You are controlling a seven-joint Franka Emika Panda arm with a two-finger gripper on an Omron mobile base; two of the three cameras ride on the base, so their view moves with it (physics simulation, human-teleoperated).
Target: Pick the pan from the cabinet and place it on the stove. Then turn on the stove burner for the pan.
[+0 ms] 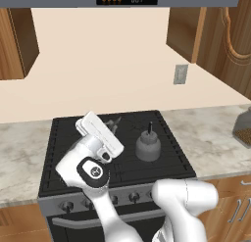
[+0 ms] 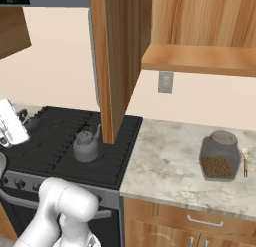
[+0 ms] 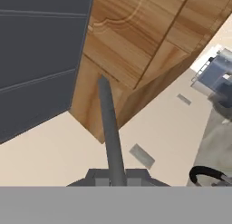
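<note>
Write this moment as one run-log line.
stage: pan out of cabinet | gripper: shut on pan handle, over stove | kettle: on stove grate | cabinet door: open

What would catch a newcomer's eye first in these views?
The white robot arm rearing over the black cooking range, its fingers shut on the pan's long thin dark handle. Then the small pale-grey kettle standing on the right grates, and the open brown wooden cabinet door above it.
</note>
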